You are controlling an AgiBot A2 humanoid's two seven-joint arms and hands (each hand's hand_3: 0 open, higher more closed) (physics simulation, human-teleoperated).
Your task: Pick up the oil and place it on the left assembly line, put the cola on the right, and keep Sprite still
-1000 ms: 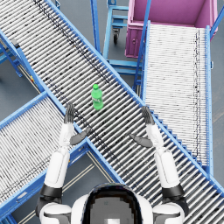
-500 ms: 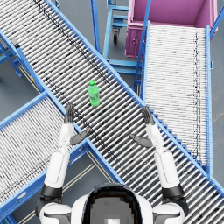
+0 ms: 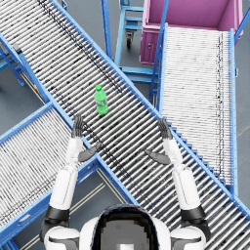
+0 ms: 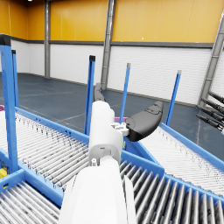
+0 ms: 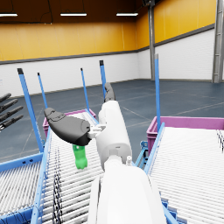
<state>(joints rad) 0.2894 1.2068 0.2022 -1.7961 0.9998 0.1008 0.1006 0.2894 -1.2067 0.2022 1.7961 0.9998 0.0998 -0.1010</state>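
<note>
Sprite (image 3: 100,101) now stands slightly farther toward 11 o'clock on the middle belt (image 3: 58,53) than a moment ago, carried away from the robot; neither arm has shifted. The green bottle is upright, long axis vertical, cap on top. It lies at about 1 o'clock from the left hand (image 3: 80,141) and 10 o'clock from the right hand (image 3: 161,145), with the left one nearer. Both hands hover over the belt with fingers spread, holding nothing, well apart from the bottle. Judging by its colour, this is the one to leave alone, so no reach seems called for.
</note>
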